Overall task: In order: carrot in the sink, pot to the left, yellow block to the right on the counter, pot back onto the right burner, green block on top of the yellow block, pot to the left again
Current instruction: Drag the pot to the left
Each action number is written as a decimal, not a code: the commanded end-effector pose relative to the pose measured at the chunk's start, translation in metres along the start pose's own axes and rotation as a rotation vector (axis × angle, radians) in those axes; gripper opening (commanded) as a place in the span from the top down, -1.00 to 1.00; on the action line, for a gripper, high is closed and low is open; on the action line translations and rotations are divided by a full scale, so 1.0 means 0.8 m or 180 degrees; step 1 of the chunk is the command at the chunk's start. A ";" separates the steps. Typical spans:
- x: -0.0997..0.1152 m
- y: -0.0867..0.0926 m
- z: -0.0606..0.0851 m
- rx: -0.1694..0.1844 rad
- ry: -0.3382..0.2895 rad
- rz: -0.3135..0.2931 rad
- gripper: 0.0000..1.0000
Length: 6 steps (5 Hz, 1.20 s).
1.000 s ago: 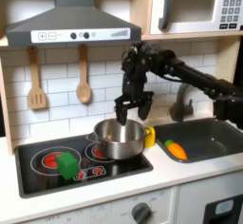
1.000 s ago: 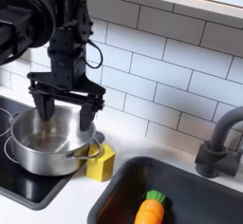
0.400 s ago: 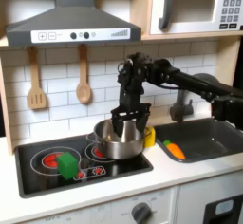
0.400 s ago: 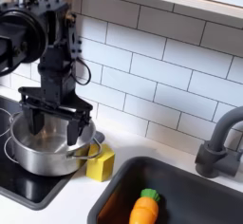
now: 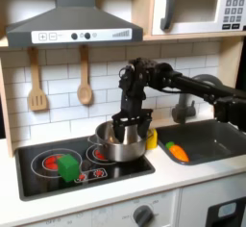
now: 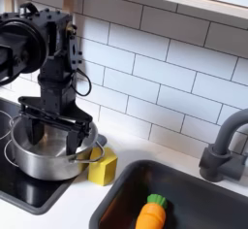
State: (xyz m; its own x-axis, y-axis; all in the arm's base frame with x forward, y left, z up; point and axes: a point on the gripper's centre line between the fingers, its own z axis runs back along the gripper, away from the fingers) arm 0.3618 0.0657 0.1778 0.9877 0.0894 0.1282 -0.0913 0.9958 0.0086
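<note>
Your tool (image 6: 53,136) hangs over the pot (image 6: 44,155), fingers spread wide and dipped to the rim — one finger (image 6: 35,128) sits at the second exterior view's left side of the pot, the other at its right, just above the side handle. Nothing is pinched between them. In the first exterior view the tool (image 5: 126,128) is at the pot (image 5: 122,144), which stands on the right burner (image 5: 99,155) of the black cooktop (image 5: 38,173).

The yellow block (image 6: 103,165) rests on the desk (image 6: 73,209) touching the pot's right side in the second exterior view, just below and right of the tool. The carrot (image 6: 152,213) lies in the sink (image 6: 208,189), well to the right of the tool; in the first exterior view the carrot (image 5: 177,152) is near the sink's left end. The green block (image 5: 67,166) sits on the cooktop to the left of the pot in the first exterior view — apart from the tool.
</note>
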 end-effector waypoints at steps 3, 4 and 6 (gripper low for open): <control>0.025 0.046 -0.038 0.0077 0.0175 0.0281 -1.00; 0.026 0.044 -0.041 0.0088 0.0200 0.0205 -1.00; 0.034 0.055 -0.034 0.0110 0.0170 0.0243 -1.00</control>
State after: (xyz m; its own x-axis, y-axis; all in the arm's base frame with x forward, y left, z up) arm 0.3883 0.1127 0.1527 0.9827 0.1704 0.0723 -0.1730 0.9844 0.0318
